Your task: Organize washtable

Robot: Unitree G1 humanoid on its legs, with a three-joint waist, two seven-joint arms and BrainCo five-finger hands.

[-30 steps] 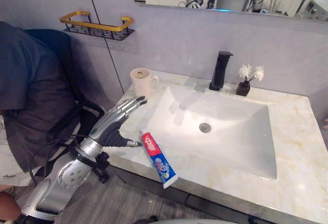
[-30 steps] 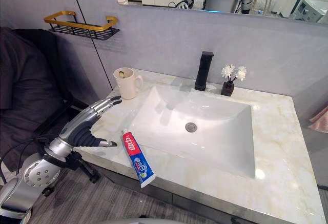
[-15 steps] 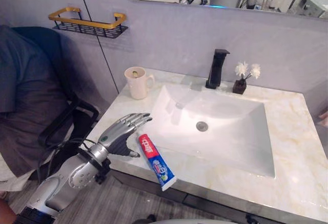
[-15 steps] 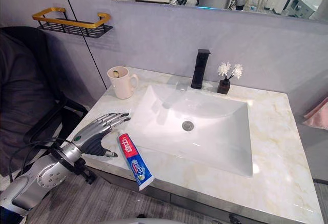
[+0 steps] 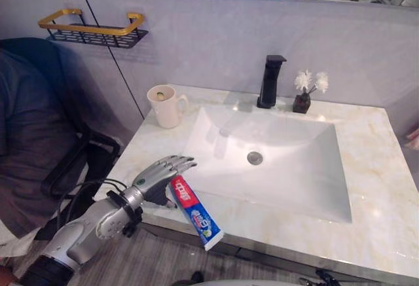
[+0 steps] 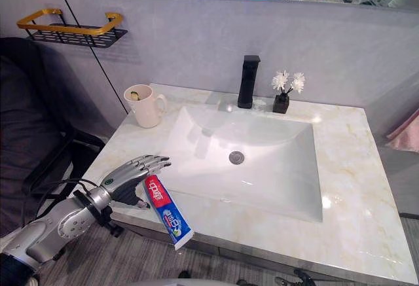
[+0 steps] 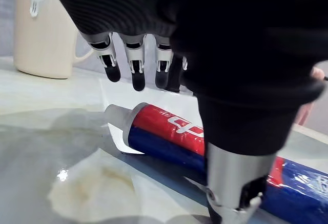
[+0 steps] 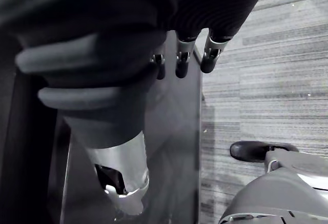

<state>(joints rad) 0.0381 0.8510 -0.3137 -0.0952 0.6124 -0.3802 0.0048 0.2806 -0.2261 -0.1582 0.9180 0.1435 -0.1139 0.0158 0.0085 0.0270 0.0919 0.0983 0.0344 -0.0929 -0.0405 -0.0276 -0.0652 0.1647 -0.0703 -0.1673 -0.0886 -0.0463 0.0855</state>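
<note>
Left eye view takes in the marble washtable (image 5: 373,168) with its white basin (image 5: 288,168) sunk in the middle. A black faucet (image 5: 270,80) stands at the basin's 12 o'clock, a cream mug (image 5: 163,106) at its 10 o'clock and a small vase of white flowers (image 5: 306,93) at its 1 o'clock. The toothpaste tube (image 5: 195,213) lies at the basin's 7 o'clock. Its cap points to 11 o'clock and its crimped tail to 5 o'clock, poking out past the counter's front edge.

The left hand (image 5: 160,178) sits at the cap end with its fingers spread and almost straight, closed round nothing.

I judge the tube light, soft and glossy. It would dent and slide under a pinch at mid-body, so the firm shoulder just behind the cap looks the best hold.

Left wrist view adds what the eye views leave unsettled: the fingertips (image 7: 137,78) hang above the tube (image 7: 169,131) with space beneath them, while the thumb stands on its near side. Right wrist view brings in the right hand (image 8: 128,29), hanging over grey floor with fingers relaxed and empty
</note>
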